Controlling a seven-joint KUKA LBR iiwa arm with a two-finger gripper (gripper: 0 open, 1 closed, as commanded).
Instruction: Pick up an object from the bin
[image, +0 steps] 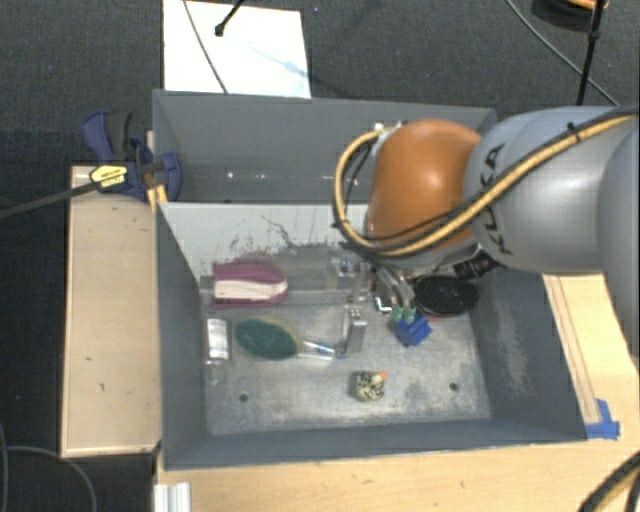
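Grey metal bin (440, 390), few loose things on its floor, well spread.

Far left we note a small silvery block (217, 338), lying close to the left wall. Behind it, near the back wall, a maroon-and-white pad (248, 282) lies flat, possibly a board eraser. Just right of the block, a dark green oval piece (265, 339) lies flat, not touching it.

Off the oval's right end we see a small pale clear piece (318, 349), too small to name further. The gripper (350, 338) is down at the floor near mid-bin, its metal tip just beside this clear piece on the right; we cannot tell whether they touch. We cannot tell whether the gripper is apart or together, and we see nothing held in it.

In front of the gripper, toward the near wall, a small speckled ball (368, 386) sits alone. Right of the gripper, a blue block (411, 328) lies tilted, and behind that a black round disc (445, 296), partly under the wrist.

Above these, the orange cover (420, 180) and looped cables, then the silver arm (560, 190) running out right.
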